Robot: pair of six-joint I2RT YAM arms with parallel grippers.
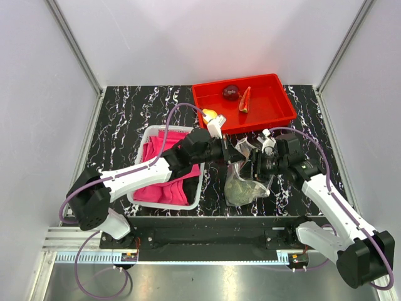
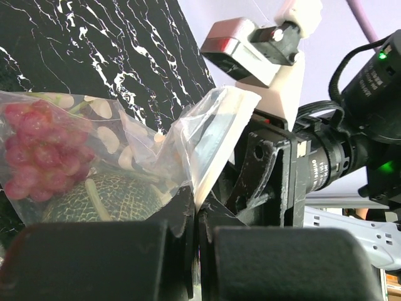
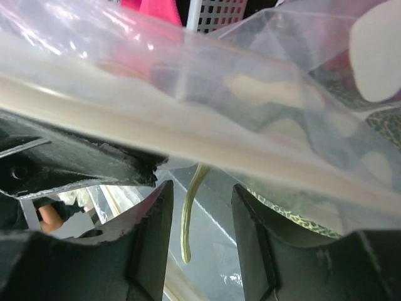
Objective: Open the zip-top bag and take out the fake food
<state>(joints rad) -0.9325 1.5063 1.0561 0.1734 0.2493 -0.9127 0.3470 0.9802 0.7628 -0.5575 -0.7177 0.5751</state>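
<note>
The zip-top bag (image 1: 245, 185) hangs above the table between both arms, clear with pale dots. My left gripper (image 2: 198, 210) is shut on the bag's top edge film (image 2: 213, 128). Through the plastic show pinkish red grapes (image 2: 39, 153) and a green netted melon (image 2: 106, 199). My right gripper (image 3: 202, 216) is open just under the bag's zip strip (image 3: 188, 135). The melon's pale stem (image 3: 190, 210) hangs in the gap and touches neither finger. A dark red fruit (image 1: 230, 92) and a watermelon slice (image 1: 245, 100) lie in the red tray (image 1: 279, 116). A yellow lemon (image 1: 210, 114) sits by the tray's left corner.
A white basket (image 1: 145, 141) with pink cloth (image 1: 164, 164) stands left of the bag, under my left arm. The red tray is at the back right. Enclosure walls rise on both sides of the black marbled table (image 1: 131, 113).
</note>
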